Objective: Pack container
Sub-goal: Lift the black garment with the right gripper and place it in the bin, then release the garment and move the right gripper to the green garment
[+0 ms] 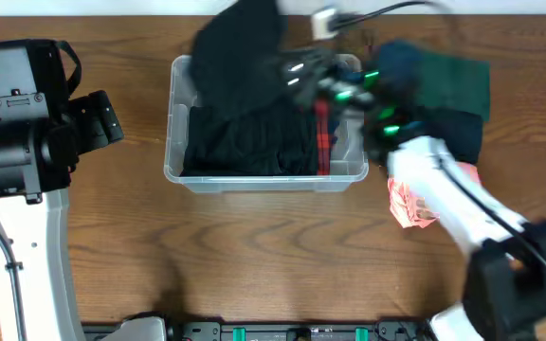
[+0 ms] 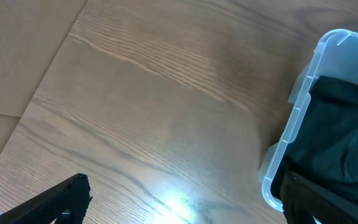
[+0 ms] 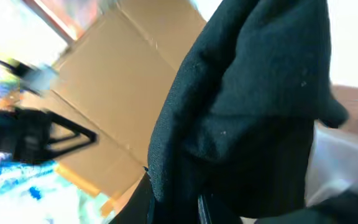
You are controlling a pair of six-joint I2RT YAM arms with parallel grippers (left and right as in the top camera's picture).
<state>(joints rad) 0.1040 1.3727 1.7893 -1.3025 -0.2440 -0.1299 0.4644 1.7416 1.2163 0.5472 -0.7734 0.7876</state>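
Motion blur smears the right gripper (image 1: 303, 74) and the black garment (image 1: 240, 43) overhead; in the right wrist view that garment fills the middle of the frame, hiding the jaws. The container (image 2: 294, 121) runs off the left wrist view's right edge

Wood table (image 1: 254, 256), clear container (image 1: 176, 142), folded clothes pile (image 1: 458, 90) R, pink cloth (image 1: 408, 206)

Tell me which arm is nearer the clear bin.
Right. The right gripper hangs over the bin, at its far edge, holding a black garment. The left gripper sits off its left side, over the table, fingers open.
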